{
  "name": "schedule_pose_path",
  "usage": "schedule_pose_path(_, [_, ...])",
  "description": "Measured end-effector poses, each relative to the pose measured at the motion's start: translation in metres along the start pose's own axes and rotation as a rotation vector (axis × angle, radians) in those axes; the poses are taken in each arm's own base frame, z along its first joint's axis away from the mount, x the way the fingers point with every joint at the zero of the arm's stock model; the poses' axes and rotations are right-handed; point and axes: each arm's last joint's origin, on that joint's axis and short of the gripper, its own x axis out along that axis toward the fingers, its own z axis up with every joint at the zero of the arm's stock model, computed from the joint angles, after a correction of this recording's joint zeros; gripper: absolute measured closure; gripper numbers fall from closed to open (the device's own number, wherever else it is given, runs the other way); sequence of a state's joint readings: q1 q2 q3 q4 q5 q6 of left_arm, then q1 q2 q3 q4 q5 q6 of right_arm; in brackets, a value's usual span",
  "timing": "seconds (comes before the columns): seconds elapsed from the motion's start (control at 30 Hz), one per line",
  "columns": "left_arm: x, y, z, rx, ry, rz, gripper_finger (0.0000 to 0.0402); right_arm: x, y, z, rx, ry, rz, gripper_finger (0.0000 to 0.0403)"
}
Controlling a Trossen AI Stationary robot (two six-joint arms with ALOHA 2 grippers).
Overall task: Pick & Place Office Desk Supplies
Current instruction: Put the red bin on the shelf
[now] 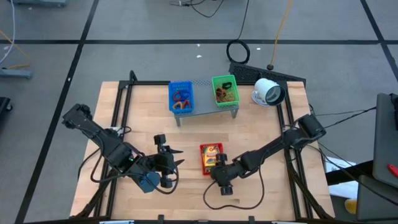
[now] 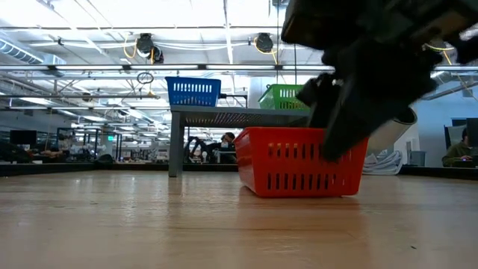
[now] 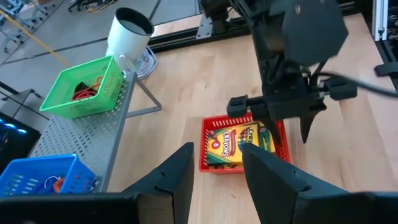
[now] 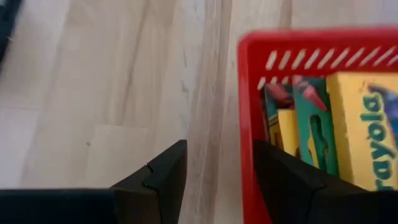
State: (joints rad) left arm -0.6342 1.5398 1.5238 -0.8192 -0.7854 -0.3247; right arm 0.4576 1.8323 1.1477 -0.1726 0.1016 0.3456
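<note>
My right gripper (image 1: pixel 219 177), fingers parted and holding nothing, straddles the near wall of the red basket (image 1: pixel 203 163) at lower centre of the high view, where the yellow crayon packets (image 3: pixel 237 142) already lie, so little sorting seems left.

Bare wooden counter (image 1: pixel 261 124) lies open between the red slotted plastic basket (image 1: pixel 211 158) and the grey perforated metal shelf (image 1: pixel 205 109). The right gripper (image 1: pixel 219 172) blocks the basket's near end, jaws parted astride its wall. The right arm blocks its right side; its left side stays free.
</note>
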Motion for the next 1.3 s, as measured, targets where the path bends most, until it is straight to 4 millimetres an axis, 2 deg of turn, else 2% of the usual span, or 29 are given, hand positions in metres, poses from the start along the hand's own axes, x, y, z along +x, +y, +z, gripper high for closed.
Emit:
schedule_pose_path(0.23, [0.000, 0.000, 0.000, -0.004, 0.000, 0.000, 0.0259, 0.014, -0.001, -0.008, 0.033, 0.047, 0.007, 0.0243])
schedule_pose_path(0.33, [0.000, 0.000, 0.000, -0.004, 0.000, -0.001, 0.0259, 0.015, -0.001, -0.008, 0.035, 0.053, 0.005, 0.0281])
schedule_pose_path(0.47, [0.000, 0.000, 0.000, -0.004, 0.000, -0.001, 0.0259, 0.013, -0.002, -0.007, 0.018, 0.043, -0.019, 0.0378])
schedule_pose_path(0.7, [0.000, 0.000, 0.000, -0.006, 0.000, -0.001, 0.0259, 0.005, -0.004, -0.003, 0.025, 0.030, -0.045, 0.0401])
schedule_pose_path(0.93, [0.000, 0.000, 0.000, -0.039, 0.000, -0.002, 0.0259, -0.041, -0.006, 0.015, -0.032, 0.153, -0.170, 0.0402])
schedule_pose_path(1.13, [0.000, 0.000, 0.000, -0.096, 0.000, -0.002, 0.0259, -0.088, -0.005, 0.046, -0.154, 0.106, -0.243, 0.0402])
schedule_pose_path(1.3, [0.000, 0.000, 0.000, -0.102, 0.000, -0.002, 0.0259, -0.124, -0.017, 0.063, -0.207, 0.075, -0.292, 0.0403])
